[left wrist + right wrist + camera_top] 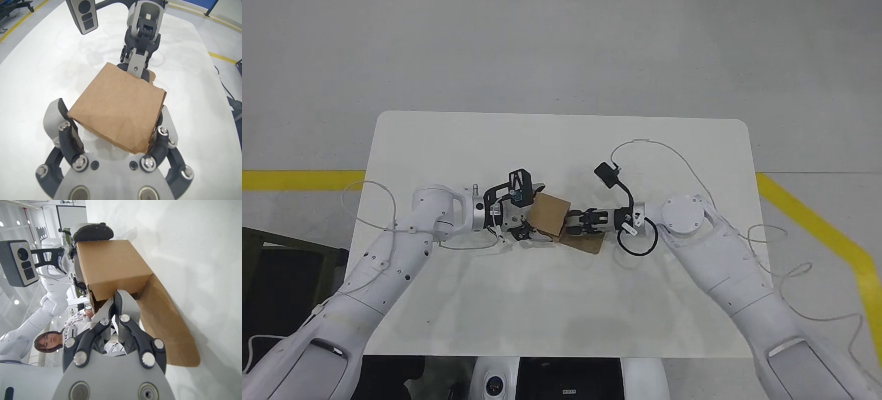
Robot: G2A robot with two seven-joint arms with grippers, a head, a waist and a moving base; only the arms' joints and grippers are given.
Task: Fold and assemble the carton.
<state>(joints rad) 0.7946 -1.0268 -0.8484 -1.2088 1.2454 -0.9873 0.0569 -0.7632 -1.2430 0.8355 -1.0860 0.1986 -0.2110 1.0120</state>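
Left gripper open around carton sides, likely bracing it | right gripper pinched on far end edge, seemingly to work a fold | carton mid-table, well off every edge | long flap unfolded

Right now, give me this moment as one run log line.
left gripper: open around cardboard carton | right gripper: shut on its end edge | flap: open, on white table | stage: assembly unfinished
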